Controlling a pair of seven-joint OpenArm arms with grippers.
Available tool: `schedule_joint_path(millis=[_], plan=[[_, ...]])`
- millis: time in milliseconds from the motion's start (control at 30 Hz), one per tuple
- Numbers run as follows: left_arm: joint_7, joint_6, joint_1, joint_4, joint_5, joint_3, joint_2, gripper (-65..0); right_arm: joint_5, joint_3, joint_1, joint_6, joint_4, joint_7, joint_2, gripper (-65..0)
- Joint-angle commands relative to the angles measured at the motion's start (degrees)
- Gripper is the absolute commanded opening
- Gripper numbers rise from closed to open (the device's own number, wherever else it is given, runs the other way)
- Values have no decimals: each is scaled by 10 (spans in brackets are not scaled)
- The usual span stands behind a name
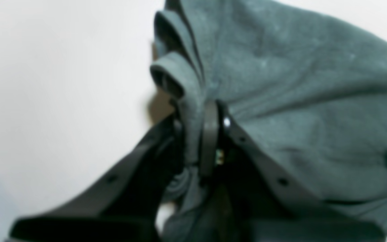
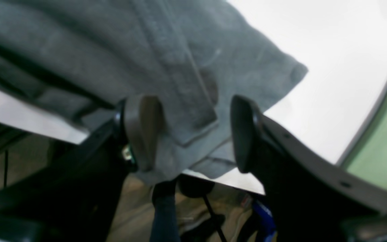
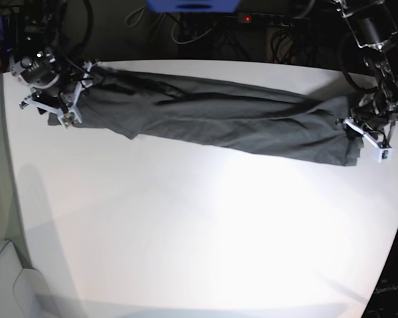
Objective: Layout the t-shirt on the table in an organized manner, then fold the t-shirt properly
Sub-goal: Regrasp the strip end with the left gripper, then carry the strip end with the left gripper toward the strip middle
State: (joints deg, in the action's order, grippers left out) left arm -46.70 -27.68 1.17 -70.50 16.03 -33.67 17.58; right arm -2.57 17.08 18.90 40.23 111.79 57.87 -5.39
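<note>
Charcoal-grey t-shirt (image 3: 219,119) stretched in long band across far part of white table (image 3: 186,232). Left gripper (image 1: 210,134) clamped on bunched cloth at 3 o'clock end. Right gripper (image 2: 186,134), jaws apart, empty above the cloth, at 9 o'clock end.

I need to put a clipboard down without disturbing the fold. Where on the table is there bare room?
The wide white stretch of the table on the camera's side of the t-shirt is bare, edge to edge. The far strip is crowded: the shirt spans it, with the left gripper clamped on one end and the right gripper open above the other.
</note>
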Motion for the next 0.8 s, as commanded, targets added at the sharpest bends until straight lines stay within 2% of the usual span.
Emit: schedule_joint_path(millis=[0,67,233,467,600,700,767], plan=[[-42,1,-1,7,-29,2,0,-622,3,1,-4,-2,9,-7,-4,-298],[-43,3,-1,0,-27,0,0,-650,3,1,-4,-2,9,-7,-4,-298],[-50,6,3,-75,-32,0,0,-646,3,1,-4,-2,8,-7,-5,-298],[-141,7,15,-266,-32,0,-5,-646,3,1,-5,-2,-17,-8,-5,-299],[-188,8,14,-367,-32,0,-28,-646,3,1,-7,-2,-33,-13,-6,-299],[-233,13,14,-420,-32,3,-58,-646,3,1,-7,-2,-35,-29,-5,-299],[-246,41,17,-439,-32,4,-80,-646,3,1,-7,-2,-35,-31,-5,-299]])
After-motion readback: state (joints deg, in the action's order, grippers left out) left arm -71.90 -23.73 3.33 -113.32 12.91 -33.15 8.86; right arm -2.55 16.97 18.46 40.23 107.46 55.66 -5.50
